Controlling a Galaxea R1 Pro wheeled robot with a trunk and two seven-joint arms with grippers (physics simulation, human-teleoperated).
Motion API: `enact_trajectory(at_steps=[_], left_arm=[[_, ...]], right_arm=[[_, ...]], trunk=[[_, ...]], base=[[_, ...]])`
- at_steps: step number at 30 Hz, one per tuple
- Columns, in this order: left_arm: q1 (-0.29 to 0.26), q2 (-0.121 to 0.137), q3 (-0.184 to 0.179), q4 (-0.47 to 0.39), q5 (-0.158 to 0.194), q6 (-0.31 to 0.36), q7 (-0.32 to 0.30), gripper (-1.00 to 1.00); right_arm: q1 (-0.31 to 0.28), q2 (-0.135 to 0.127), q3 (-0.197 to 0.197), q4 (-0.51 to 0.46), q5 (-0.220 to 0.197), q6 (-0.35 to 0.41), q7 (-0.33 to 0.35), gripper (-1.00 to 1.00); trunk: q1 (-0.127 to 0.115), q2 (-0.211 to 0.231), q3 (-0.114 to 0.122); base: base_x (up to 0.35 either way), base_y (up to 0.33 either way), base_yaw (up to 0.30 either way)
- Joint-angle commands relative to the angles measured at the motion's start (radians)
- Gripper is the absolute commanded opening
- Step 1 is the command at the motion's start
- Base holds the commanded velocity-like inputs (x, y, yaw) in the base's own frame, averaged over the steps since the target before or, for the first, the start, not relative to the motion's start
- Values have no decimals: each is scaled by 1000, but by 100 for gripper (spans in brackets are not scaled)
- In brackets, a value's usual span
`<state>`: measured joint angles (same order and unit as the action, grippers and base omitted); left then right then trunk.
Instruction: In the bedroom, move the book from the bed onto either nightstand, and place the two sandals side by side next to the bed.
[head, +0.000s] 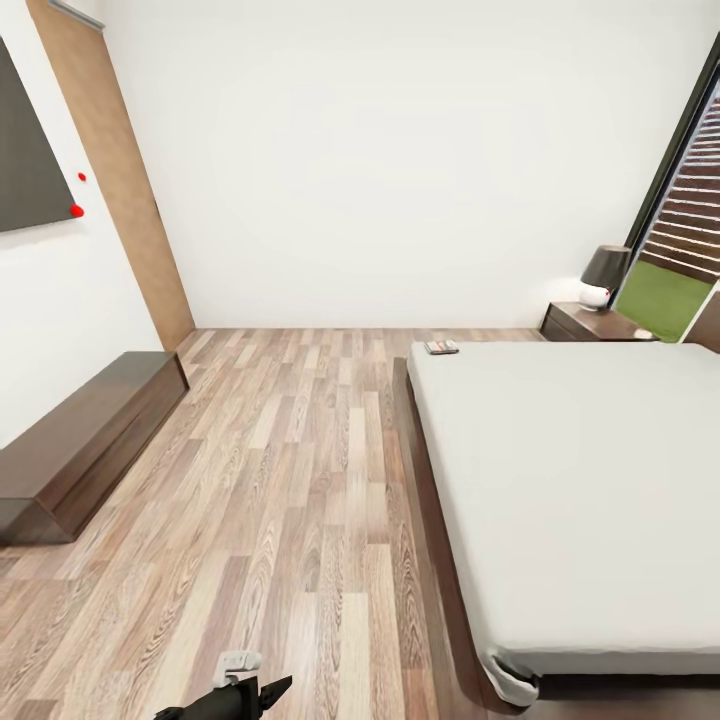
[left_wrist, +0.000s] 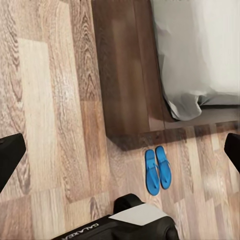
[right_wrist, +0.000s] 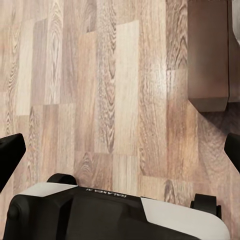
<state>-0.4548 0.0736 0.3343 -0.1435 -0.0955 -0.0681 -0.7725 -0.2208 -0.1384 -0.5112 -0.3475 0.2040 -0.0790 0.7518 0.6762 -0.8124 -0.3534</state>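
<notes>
Left gripper (left_wrist: 120, 150) gapes above 2 sandals (left_wrist: 158, 171) beside bed (left_wrist: 130, 75).

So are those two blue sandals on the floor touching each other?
Cannot tell. In the left wrist view the two sandals lie side by side on the floor near the bed corner, too close to show a gap or contact.

A wood-plank floor (left_wrist: 55, 100) runs under the left gripper (left_wrist: 120, 150), whose two black fingertips (left_wrist: 10, 155) show at opposite edges of the picture, spread wide with nothing between them. The corner of the bed (left_wrist: 130, 75) shows its dark brown frame and a pale grey mattress (left_wrist: 200, 50) with a rumpled corner. Two blue sandals (left_wrist: 158, 171) lie side by side on the floor, just beside the frame's corner. The robot's black and white base (left_wrist: 135, 222) sits near them.
</notes>
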Motion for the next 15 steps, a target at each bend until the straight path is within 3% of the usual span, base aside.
enact_trajectory(at_steps=[1, 15], left_arm=[[-1, 0, 6, 1, -10, -7, -3, 100], [-1, 0, 6, 1, -10, -7, -2, 100]], right_arm=[[-1, 0, -7, 1, 11, -7, 4, 100], [-1, 0, -7, 1, 11, -7, 4, 100]], trunk=[[-4, 6, 2], [-57, 104, 46]], base=[[0, 0, 0], [0, 0, 0]])
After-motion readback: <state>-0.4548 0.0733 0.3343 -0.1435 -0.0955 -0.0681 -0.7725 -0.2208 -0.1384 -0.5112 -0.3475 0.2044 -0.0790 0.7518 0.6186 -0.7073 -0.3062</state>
